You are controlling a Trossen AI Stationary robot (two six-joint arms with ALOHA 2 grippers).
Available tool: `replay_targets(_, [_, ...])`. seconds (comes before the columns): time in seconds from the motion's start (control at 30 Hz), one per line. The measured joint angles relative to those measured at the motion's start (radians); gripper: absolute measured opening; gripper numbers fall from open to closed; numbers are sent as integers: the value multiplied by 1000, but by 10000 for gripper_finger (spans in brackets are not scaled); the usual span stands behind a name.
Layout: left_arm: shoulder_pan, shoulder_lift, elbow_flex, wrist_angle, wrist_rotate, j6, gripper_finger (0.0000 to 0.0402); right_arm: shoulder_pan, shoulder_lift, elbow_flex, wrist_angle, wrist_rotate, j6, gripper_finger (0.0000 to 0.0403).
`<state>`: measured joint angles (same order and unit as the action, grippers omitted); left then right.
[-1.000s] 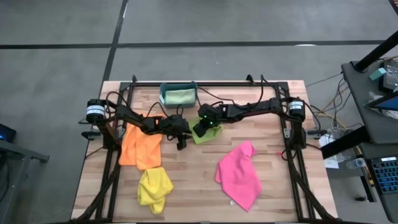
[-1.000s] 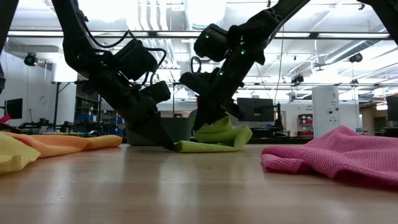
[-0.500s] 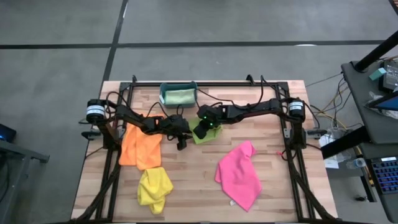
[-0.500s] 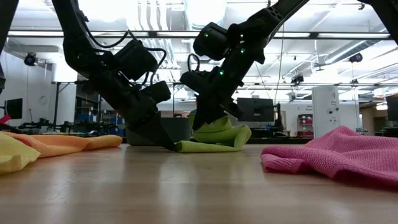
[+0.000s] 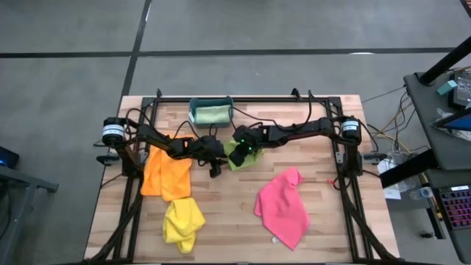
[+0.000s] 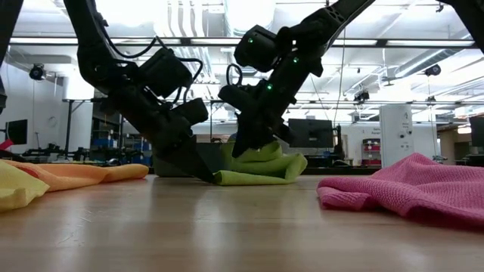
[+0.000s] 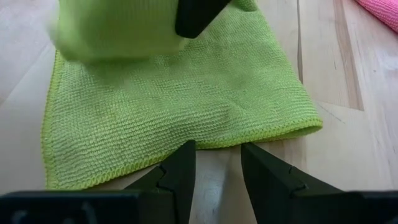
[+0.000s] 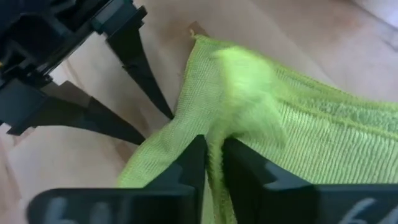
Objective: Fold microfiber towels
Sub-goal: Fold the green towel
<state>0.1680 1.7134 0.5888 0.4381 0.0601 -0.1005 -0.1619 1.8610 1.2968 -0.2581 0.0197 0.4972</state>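
The lime green towel (image 5: 240, 155) lies at the table's middle, its lower layer flat on the wood and shown in the left wrist view (image 7: 186, 106). My right gripper (image 5: 238, 150) is just opening to let go of a raised part of it. My left gripper (image 5: 215, 167) is open, its fingertips down at the flat layer's hem (image 7: 214, 144). The orange towel (image 5: 165, 173), the yellow towel (image 5: 182, 221) and the pink towel (image 5: 283, 206) lie spread or crumpled on the table. The mint towel (image 5: 212, 114) lies in the teal bin (image 5: 193, 112). My left gripper's two open fingertips (image 7: 186, 155) slant down to the table at the hem of the towel's flat layer (image 7: 214, 144). Whether they touch the hem or the wood beside it, I cannot tell. My right gripper is letting go of a bunched part of the towel's upper layer (image 8: 214, 146) between its two fingers, coming down from above on a slant. That part is lifted off the table (image 6: 253, 155) and arches over the lower layer, which stays flat.
The pink towel (image 6: 408, 189) lies to the right of the work, the orange towel (image 6: 83, 174) and yellow towel (image 6: 15, 189) to the left. The teal bin stands at the far edge. Bare wood shows at the near middle (image 5: 232, 213).
My right gripper has gone a little toward the table's left, toward my left gripper, carrying the raised part of the lime towel over the flat layer. The flat layer and my left gripper have stayed in place.
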Motion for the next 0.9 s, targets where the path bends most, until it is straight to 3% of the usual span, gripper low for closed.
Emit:
replay_targets(0.2, [0, 0, 0, 0, 0, 0, 113, 5, 0, 3, 5, -16, -1, 143])
replay_targets(0.37, [0, 0, 0, 1, -1, 0, 113, 9, 0, 17, 108, -194, -58, 191])
replay_targets(0.47, [0, 0, 0, 0, -1, 0, 113, 11, -1, 42, 93, -227, -100, 205])
replay_targets(0.67, [-2, -22, -2, -21, -1, 0, 113, 5, -37, 76, -43, -204, -259, 207])
replay_targets(0.9, [-2, -91, -5, -105, -1, -18, 113, -11, -160, 40, -186, -38, -526, 203])
